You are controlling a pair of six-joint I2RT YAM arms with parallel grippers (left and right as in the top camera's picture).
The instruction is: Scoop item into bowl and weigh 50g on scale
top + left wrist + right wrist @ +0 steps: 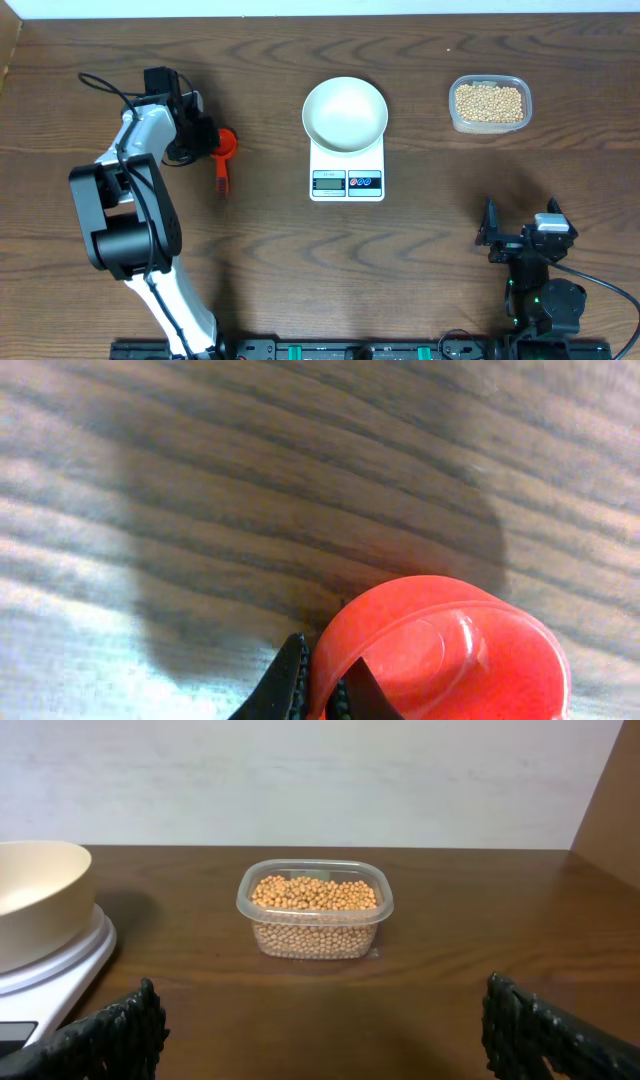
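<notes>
1. The left tool (325, 690) is pressed together on the rim of a red scoop (226, 146). The scoop is held in the left tool, well left of the scale (347, 181).
2. The white bowl (345, 113) sits on the scale's platform, behind the display.
3. The soybeans (489, 102) lie heaped in a clear plastic tub (490, 127) on the counter, to the right of the scale and apart from it.
4. The right tool (325, 1025) is spread wide near the counter's front right, facing the tub with nothing between its fingers.
</notes>
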